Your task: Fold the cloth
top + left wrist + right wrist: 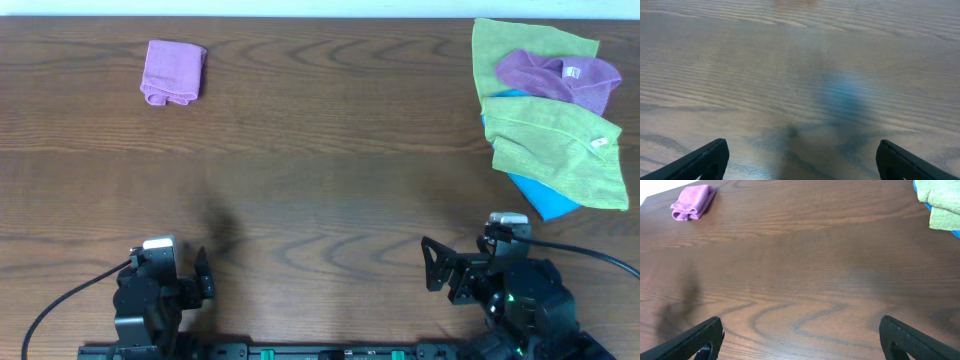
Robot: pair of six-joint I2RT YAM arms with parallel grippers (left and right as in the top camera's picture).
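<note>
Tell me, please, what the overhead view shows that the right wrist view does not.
Only the overhead view shows the left gripper, the violet cloth with its white label, and the whole pile at the far right. Only the right wrist view gives a close look at the right gripper, its fingers spread open over bare wood. Both show the table, the pink cloth lying folded at the far left, and a green cloth lying over a blue cloth.

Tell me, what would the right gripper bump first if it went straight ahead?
Probably nothing: only bare table lies ahead of the right gripper. The cloth sits off left, the green cloths off right.
</note>
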